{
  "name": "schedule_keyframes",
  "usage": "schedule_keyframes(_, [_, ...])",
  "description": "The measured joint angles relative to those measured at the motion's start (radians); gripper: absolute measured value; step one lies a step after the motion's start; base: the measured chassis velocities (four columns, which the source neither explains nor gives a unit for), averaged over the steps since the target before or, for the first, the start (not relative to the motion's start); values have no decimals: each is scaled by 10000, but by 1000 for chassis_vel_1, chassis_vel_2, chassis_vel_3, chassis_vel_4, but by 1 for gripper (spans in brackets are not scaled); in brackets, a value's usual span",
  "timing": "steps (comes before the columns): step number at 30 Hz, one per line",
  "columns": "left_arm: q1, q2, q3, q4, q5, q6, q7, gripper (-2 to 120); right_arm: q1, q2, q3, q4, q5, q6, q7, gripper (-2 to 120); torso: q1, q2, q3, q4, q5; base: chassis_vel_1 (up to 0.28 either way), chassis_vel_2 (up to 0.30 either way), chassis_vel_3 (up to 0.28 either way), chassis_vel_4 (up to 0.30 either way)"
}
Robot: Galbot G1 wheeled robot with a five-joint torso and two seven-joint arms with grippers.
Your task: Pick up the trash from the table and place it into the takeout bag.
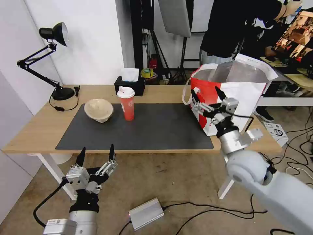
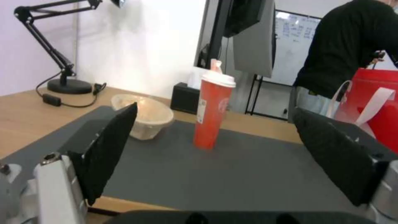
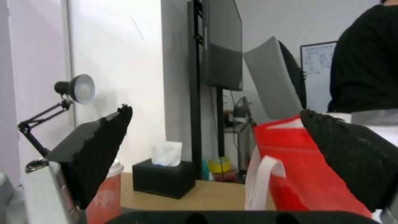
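Though its logo blurs, red paper cup [image 1: 126, 103] stands upright.

light-wood table [image 1: 39, 129], matt grey mat [image 1: 156, 127], foil-lined takeout bag [image 1: 241, 89], pulp bowl [image 1: 98, 110].
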Motion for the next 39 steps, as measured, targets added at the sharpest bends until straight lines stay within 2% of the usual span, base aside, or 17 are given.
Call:
schedule_keyframes(4, [-2,-100,52,99,102,-55,37,100,-841,71,154,313,-527,57,397,100,0,0,0,0,0,0,0,0,0])
schedule_keyframes(13, [-37,-182,81,189,250,-198,136,100,-2311,453,455,426,-1330,347,469,100,1,0,0,1,1,0,0,0,0])
schedule_keyframes(22, [-17,-187,33,188,238,-206,129,100,-4712,914,983,958,-2454,687,503,100,1,0,0,-1,0,0,0,0,0])
schedule_keyframes(39, [10,-215,18,94,229,-211,113,100,-7030,1377,1104,1471,-3939,879,754,100,0,0,0,-1,0,0,0,0,0])
